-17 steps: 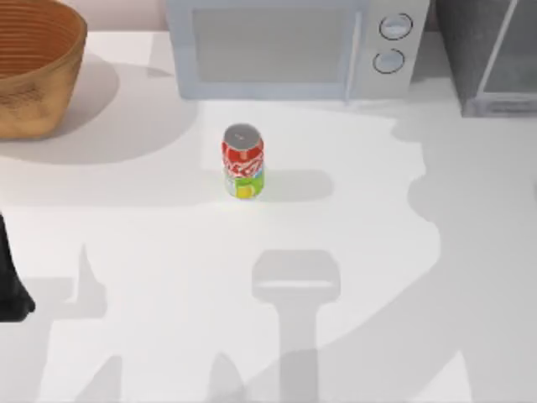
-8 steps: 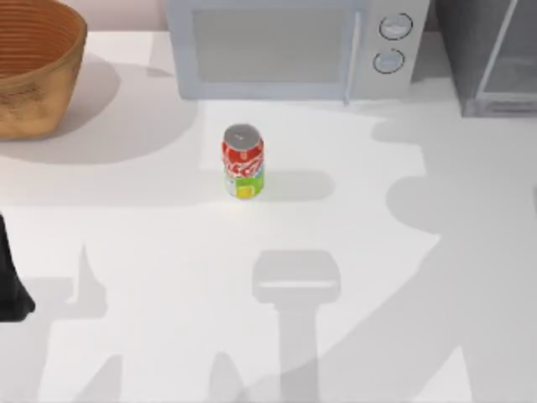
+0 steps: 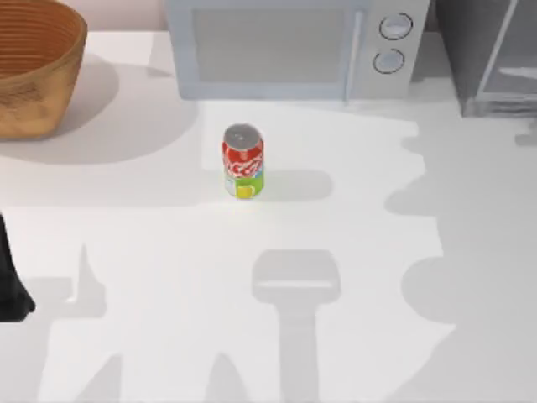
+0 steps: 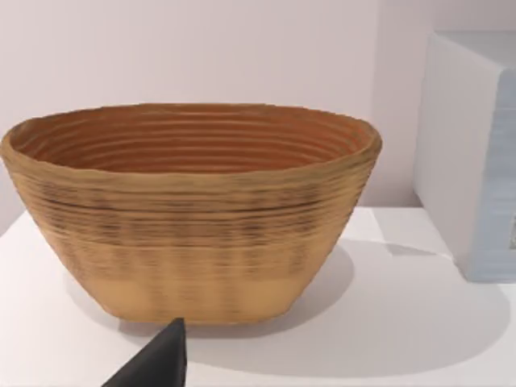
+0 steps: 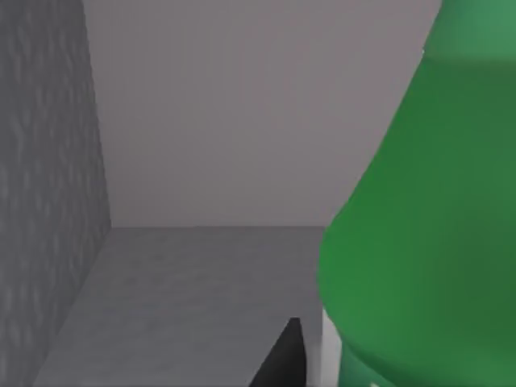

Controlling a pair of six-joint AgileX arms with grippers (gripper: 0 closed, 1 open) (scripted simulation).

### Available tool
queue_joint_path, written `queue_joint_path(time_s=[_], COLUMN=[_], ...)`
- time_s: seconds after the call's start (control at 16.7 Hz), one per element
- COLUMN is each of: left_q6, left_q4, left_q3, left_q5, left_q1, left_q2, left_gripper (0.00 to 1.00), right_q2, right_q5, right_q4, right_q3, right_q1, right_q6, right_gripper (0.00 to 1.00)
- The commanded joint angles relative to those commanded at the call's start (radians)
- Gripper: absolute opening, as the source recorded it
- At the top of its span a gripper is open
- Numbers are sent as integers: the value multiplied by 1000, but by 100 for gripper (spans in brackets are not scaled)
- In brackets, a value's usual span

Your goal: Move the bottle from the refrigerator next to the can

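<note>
The red can [image 3: 243, 161] stands upright on the white table, in front of the microwave. The grey refrigerator [image 3: 487, 59] stands at the back right corner. In the right wrist view the green bottle [image 5: 419, 242] looms very close, standing on the refrigerator's grey inner floor [image 5: 185, 306], with a pale band low on its side. A dark piece of my right gripper [image 5: 284, 359] lies right beside that band. My left arm [image 3: 10, 285] is parked at the table's left edge, and a dark tip of my left gripper [image 4: 157, 364] points at the basket.
A light-grey microwave [image 3: 285, 46] with two round knobs stands at the back centre. A woven brown basket [image 3: 33, 67] sits at the back left, also large in the left wrist view [image 4: 193, 210]. Broad arm shadows fall across the table's right half.
The arm shadows on the right half of the table have changed shape and shifted toward the refrigerator. The can, the basket and my left arm have not moved.
</note>
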State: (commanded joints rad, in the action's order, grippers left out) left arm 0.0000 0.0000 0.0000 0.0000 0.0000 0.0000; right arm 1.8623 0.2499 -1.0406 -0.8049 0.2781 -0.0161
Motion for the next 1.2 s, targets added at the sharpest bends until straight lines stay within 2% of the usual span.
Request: queue_joint_path(time_s=[0.3, 0.6, 0.72, 0.84, 0.96, 1.2], left_q6=[0, 0, 0, 0, 0, 0], left_q4=[0, 0, 0, 0, 0, 0], left_q3=[0, 0, 0, 0, 0, 0], left_q5=[0, 0, 0, 0, 0, 0], left_q1=[0, 0, 0, 0, 0, 0], left_q2=[0, 0, 0, 0, 0, 0], left_gripper=[100, 100, 100, 100, 100, 100], right_q2=[-123, -118, -91, -39, 24, 159], right_q5=[30, 28, -5, -79, -194, -512], right_q4=[-68, -68, -86, -116, -149, -211], right_q3=[178, 177, 161, 134, 101, 34], right_q1=[31, 25, -9, -83, -199, -527], right_q6=[-1, -3, -3, -3, -3, -3], right_gripper=[0, 0, 0, 0, 0, 0])
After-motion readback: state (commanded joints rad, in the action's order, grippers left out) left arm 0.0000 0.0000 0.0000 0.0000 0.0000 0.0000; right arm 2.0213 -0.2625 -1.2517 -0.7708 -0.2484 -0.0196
